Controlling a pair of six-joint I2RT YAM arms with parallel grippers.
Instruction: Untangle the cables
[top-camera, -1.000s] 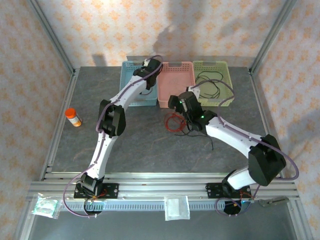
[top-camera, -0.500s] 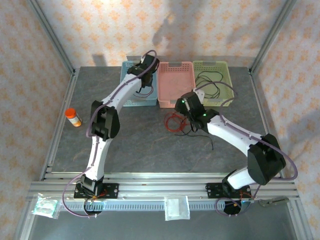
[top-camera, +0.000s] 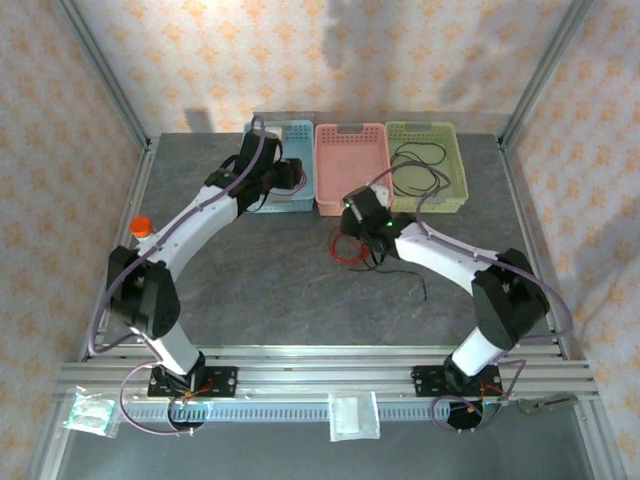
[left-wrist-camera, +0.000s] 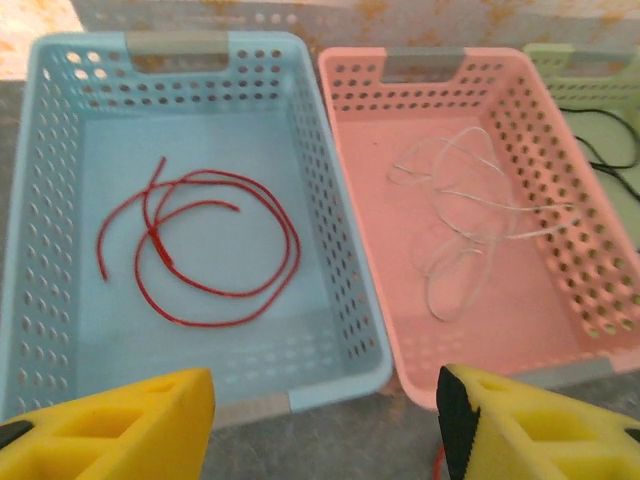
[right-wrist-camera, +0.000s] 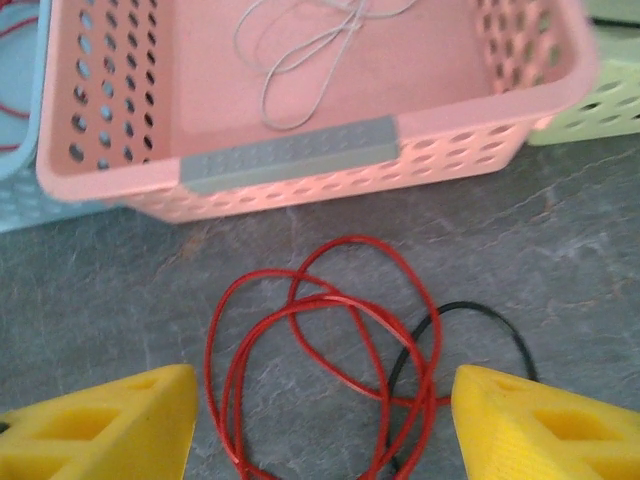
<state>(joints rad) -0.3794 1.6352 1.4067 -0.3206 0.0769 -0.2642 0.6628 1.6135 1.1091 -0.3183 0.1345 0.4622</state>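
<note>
A: How far along is the untangling?
B: Partly, I judge; one red wire (left-wrist-camera: 158, 240) lies loose in the light blue perforated plastic basket (left-wrist-camera: 250, 330) left of the pink perforated plastic basket (left-wrist-camera: 520, 320); a pale whitish wire (left-wrist-camera: 470, 215) lies in the pink one; a thin black wire (top-camera: 418, 160) sits in the green perforated plastic basket (top-camera: 430, 206) on its right.
A: What's left?
B: A looped red cable (right-wrist-camera: 330, 310) crossed with a black cable (right-wrist-camera: 480, 315) on the grey tabletop (right-wrist-camera: 600, 220) just before the pink basket; the right gripper (right-wrist-camera: 323, 410) hovers over them, fingers spread, empty; the left gripper (left-wrist-camera: 325, 400), near the pink basket's left wall, likewise gapes empty.

Blue basket (left-wrist-camera: 345, 290), pink basket (left-wrist-camera: 560, 230), green basket (top-camera: 425, 127). Red cable (right-wrist-camera: 330, 305), black cable (right-wrist-camera: 470, 305), whitish cable (left-wrist-camera: 470, 225). Desk (right-wrist-camera: 600, 220): mottled grey. Walls (top-camera: 400, 60): orange floral print.
</note>
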